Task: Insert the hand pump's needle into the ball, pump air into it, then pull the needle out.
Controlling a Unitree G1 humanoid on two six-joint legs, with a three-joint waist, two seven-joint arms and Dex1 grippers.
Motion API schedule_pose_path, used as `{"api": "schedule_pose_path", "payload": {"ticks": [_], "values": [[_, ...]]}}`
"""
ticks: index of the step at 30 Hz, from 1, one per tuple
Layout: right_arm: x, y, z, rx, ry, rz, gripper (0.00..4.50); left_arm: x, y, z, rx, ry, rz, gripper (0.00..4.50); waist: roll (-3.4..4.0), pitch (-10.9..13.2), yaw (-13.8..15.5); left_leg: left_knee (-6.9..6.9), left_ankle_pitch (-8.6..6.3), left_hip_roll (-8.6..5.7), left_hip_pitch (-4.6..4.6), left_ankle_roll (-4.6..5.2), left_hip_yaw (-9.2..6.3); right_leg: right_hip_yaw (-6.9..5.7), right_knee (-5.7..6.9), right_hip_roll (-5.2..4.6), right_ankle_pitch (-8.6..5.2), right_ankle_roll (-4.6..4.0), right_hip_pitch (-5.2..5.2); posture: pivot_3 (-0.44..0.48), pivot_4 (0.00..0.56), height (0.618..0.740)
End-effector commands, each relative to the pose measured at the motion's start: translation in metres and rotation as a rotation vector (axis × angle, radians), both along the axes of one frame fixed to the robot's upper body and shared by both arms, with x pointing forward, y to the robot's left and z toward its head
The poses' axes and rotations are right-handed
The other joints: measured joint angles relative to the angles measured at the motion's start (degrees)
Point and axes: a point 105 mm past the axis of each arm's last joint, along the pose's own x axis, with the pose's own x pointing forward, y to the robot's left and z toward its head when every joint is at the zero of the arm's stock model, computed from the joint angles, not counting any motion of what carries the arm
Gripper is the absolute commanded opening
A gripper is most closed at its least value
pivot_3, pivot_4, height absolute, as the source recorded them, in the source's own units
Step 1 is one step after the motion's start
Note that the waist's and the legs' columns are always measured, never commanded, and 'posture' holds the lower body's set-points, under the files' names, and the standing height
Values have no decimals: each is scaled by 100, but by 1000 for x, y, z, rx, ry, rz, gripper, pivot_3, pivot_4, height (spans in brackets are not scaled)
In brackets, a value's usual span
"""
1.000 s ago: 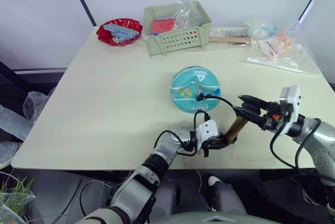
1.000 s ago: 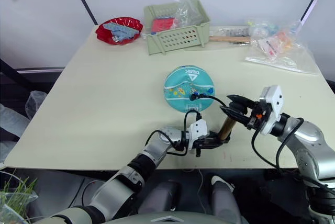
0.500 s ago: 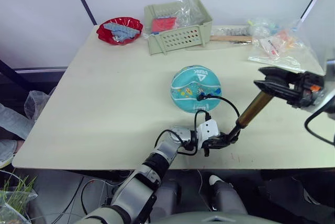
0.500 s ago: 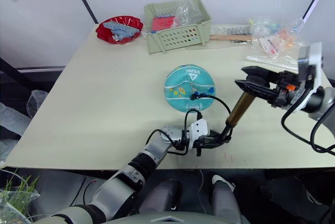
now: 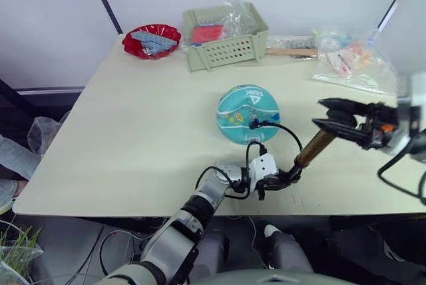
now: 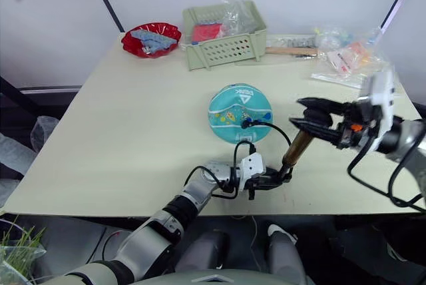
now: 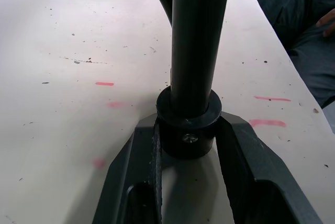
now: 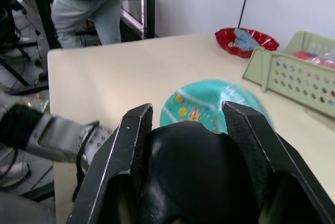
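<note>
Cream table point(image 5: 133, 132) is carrying everything, with a white wall behind it. Left gripper point(image 5: 283, 180) is lying low near the front edge, its jaws pinching the pump's black base cap, clearly seen in the left wrist view point(image 7: 188, 130). Right gripper point(image 6: 311, 122) is hovering above the table to the right, its jaws closing around the black T-handle point(image 8: 196, 177). Pump point(image 5: 313, 150) is slanting up between the two grippers, gold barrel showing. Hose point(image 5: 283, 132) is arcing from the base over to the ball point(image 5: 247, 113), which is sitting mid-table; the needle itself is too small to make out. Farther back, a green basket point(image 5: 226, 38), a red bowl point(image 5: 152, 40) and plastic bags point(image 5: 349, 62) are resting along the far edge. A person point(image 8: 89, 4) is standing beyond the table.
</note>
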Motion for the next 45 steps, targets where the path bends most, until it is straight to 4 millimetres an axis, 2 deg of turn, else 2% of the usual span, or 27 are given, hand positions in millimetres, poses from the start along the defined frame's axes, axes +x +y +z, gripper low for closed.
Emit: {"api": "schedule_pose_path", "payload": {"ticks": [1, 4, 8, 13, 17, 24, 33, 36, 39, 45], "values": [[2, 4, -52, -70, 125, -16, 1672, -7, 17, -28, 100, 76, 30, 1049, -3, -5, 0, 0, 0, 0, 0, 0, 0, 0, 0, 0, 0, 0, 0, 0, 150, 740], [3, 4, -69, -93, 121, -26, 1672, -6, 17, -27, 97, 75, 35, 1049, -1, -9, -1, 0, 0, 2, 5, -1, -3, -2, 0, 5, 0, 0, 3, 0, 150, 740], [3, 9, -76, -94, 94, -21, 1672, -6, 16, -27, 93, 75, 40, 1049, -4, -11, 0, 0, 1, 1, 4, -1, -4, -2, 0, 4, 0, -1, 3, 0, 150, 740], [5, 2, -48, -56, 29, -24, 1672, -5, 10, -25, 76, 73, 50, 1049, 12, -3, 14, 0, 1, -5, 0, -1, -5, -2, -1, -1, 1, -2, 2, 0, 150, 740], [5, -2, -21, -22, -2, -23, 1672, -5, 15, -26, 85, 65, 47, 1049, 31, 14, 18, 0, 1, -7, -11, 0, -9, -7, -8, -4, 1, -2, -3, 0, 150, 740], [-2, -8, 37, 31, -50, 32, 1672, -6, 19, -30, 101, 66, 44, 1049, 54, 33, 16, 0, 1, -7, -38, 0, -8, -5, -9, -4, 9, -15, -30, 0, 150, 740], [-10, -22, 85, 34, -80, 29, 1672, -5, 17, -28, 94, 68, 39, 1049, 61, 44, 17, 1, 1, -9, -61, 1, -2, -2, -8, -6, 16, -25, -52, 0, 150, 740], [-7, -23, 75, 9, -43, 13, 1672, -7, 16, -28, 93, 67, 34, 1049, 59, 44, 18, 1, 1, -8, -61, 1, -4, -4, -9, -6, 16, -25, -53, 0, 150, 740], [-1, -20, 41, -88, 11, -16, 1672, -6, 15, -27, 92, 65, 38, 1049, 54, 41, 18, 1, 1, -8, -61, 1, -4, -5, -9, -6, 16, -25, -52, 0, 150, 740], [4, -13, -9, -143, 63, -23, 1672, -7, 15, -27, 87, 65, 41, 1049, 34, 28, 11, 1, 1, -6, -33, 1, -1, -2, -9, -5, 3, -2, -27, 0, 150, 740]]}}
